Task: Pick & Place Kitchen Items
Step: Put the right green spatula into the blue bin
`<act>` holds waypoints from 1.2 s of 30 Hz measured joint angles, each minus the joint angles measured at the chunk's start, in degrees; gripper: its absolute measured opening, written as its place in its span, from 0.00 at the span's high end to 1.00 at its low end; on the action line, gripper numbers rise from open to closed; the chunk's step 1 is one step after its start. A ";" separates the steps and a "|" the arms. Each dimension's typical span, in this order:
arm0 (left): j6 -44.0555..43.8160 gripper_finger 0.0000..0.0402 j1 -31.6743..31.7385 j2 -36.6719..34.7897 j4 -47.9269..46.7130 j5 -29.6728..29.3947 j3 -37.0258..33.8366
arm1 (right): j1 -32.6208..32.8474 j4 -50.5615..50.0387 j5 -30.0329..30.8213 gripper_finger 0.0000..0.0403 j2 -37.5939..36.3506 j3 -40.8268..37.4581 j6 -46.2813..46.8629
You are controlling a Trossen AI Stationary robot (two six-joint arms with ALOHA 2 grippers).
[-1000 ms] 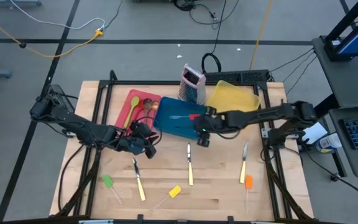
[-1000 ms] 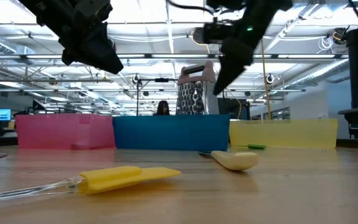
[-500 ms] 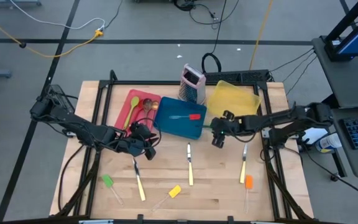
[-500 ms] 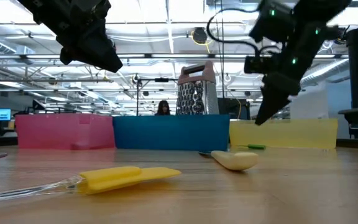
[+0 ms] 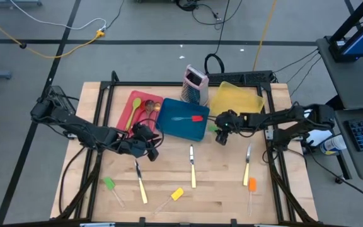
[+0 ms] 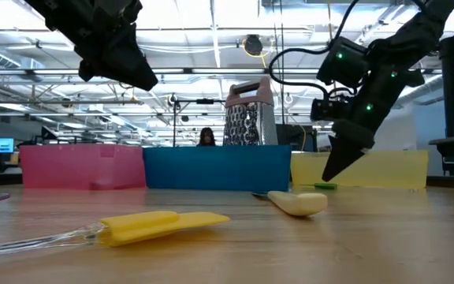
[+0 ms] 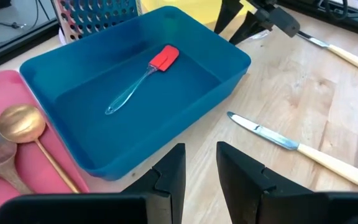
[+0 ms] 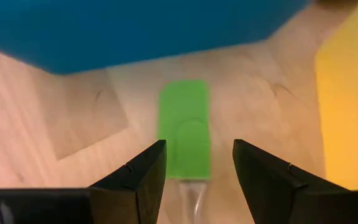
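Observation:
A green spatula (image 8: 184, 127) lies flat on the table between the blue tray (image 5: 181, 120) and the yellow tray (image 5: 235, 101); it also shows in the high view (image 5: 212, 128). My right gripper (image 8: 197, 149) hangs just above it, open, fingers pointing down on either side of its head, touching nothing. A red spatula (image 7: 148, 74) lies in the blue tray. My left gripper (image 7: 201, 168) is open and empty above the table by the blue tray's near left corner (image 5: 149, 149).
The red tray (image 5: 134, 110) holds a gold spoon (image 7: 20, 124) and a wooden spoon. Three pale-handled knives (image 5: 193, 167) and green (image 5: 109, 185), yellow (image 5: 176, 194) and orange (image 5: 251, 185) spatulas lie on the near table. The grater (image 5: 195, 85) stands behind the blue tray.
My right gripper has gone from over the blue tray toward the table's right edge and down, and now hangs low over the green spatula between the blue and yellow trays. The red spatula stays in the blue tray.

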 joint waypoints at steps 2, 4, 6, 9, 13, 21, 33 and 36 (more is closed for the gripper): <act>0.20 0.77 0.25 0.00 0.11 0.01 0.00 | -0.60 -0.04 0.31 0.55 -0.02 -0.49 0.27; 0.31 0.77 0.47 0.00 0.09 0.00 0.00 | -0.99 0.18 0.36 0.54 -0.10 -0.82 0.35; 0.49 0.77 0.46 0.01 0.09 -0.01 0.00 | -1.11 0.25 0.33 0.54 -0.13 -0.91 0.99; 0.92 0.77 0.42 0.00 0.16 0.00 0.00 | -1.08 0.36 0.28 0.54 -0.13 -0.91 1.52; 0.94 0.77 0.42 0.00 0.18 0.00 0.00 | -0.73 0.30 0.12 0.54 -0.11 -0.95 1.68; 0.91 0.77 0.42 0.00 0.20 0.01 0.00 | 1.70 -0.19 0.20 0.54 -0.02 -1.06 0.64; 0.84 0.77 0.42 0.00 0.31 0.00 0.00 | 3.33 -0.73 6.01 0.55 -0.58 -1.15 -2.00; 0.81 0.77 0.42 0.00 0.33 0.01 0.00 | 3.92 -1.59 5.84 0.55 -0.76 0.21 -1.90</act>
